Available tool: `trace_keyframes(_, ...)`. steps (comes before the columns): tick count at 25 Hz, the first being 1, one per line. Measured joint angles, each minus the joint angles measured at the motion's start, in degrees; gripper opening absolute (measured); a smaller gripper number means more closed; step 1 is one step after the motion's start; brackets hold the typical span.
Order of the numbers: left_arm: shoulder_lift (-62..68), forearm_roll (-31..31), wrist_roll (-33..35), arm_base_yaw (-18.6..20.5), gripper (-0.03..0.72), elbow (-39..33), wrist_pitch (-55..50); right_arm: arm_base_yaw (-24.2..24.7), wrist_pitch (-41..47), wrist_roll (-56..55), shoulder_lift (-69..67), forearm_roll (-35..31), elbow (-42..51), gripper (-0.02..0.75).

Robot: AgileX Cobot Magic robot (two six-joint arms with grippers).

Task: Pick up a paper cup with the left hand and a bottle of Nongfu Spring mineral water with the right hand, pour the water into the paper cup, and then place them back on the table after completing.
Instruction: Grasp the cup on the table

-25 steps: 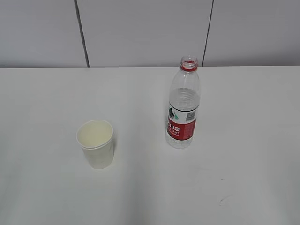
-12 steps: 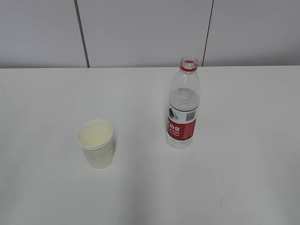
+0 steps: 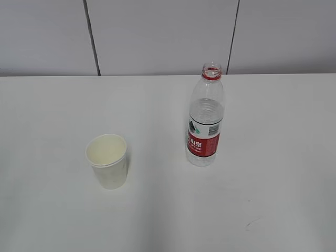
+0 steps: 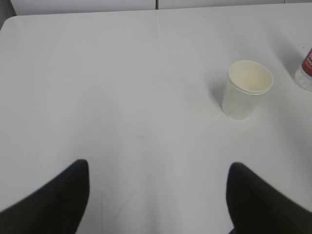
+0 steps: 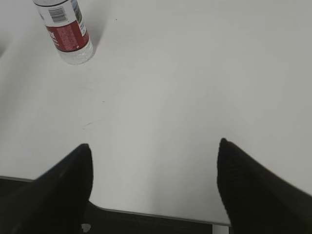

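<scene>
**Upright bottle and cup, both grippers spread and empty**

Clearly, the bottle (image 3: 206,116) stands upright on the table (image 3: 273,136), with its long axis vertical and its open mouth pointing straight up. No cap is on the neck; only the red ring sits below the mouth. A red label wraps the lower part of the body, and the water (image 3: 207,112) reaches to about the ribbed shoulder above that label. In the right wrist view the bottle (image 5: 67,30) appears at the upper left, and only its lower half with the label and a barcode is visible.

The paper cup (image 3: 108,160) also stands upright, with its opening facing up. It is on the left of the bottle and a little nearer to the camera, well apart from it. Its inside looks pale cream; I cannot tell if it holds anything. In the left wrist view the cup (image 4: 245,89) is at the upper right, and a small edge of the bottle shows at the right border.

The left hand (image 4: 158,200) has its two black fingers spread wide, with only bare table between them, well away from the cup. The right hand (image 5: 153,187) has its fingers spread wide too, holding nothing, above the near edge of the table and well away from the bottle. Neither arm shows in the exterior view.

A small dark scuff mark (image 3: 251,224) lies on the table in front of the bottle, toward the right.
</scene>
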State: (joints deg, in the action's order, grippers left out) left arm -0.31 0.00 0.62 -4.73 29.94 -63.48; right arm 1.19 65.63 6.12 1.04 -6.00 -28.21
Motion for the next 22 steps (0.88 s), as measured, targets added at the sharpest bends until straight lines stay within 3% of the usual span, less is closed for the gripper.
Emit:
trace_keyframes(8, 0.0, 0.0, 0.0, 0.0, 0.533, 0.6, 1.4, 0.0, -2.8, 0.8, 0.0, -0.3, -0.9, 0.588)
trace_keyframes(16, 0.0, 0.3, 0.0, 0.0, 0.532, -0.6, 19.4, 0.0, -21.7, 6.1, -8.6, -0.4, -1.3, 0.588)
trace_keyframes(22, 0.0, -0.4, 0.0, 0.0, 0.532, -8.9, 34.5, -1.7, -40.0, 11.2, -13.5, -1.2, 3.8, 0.588)
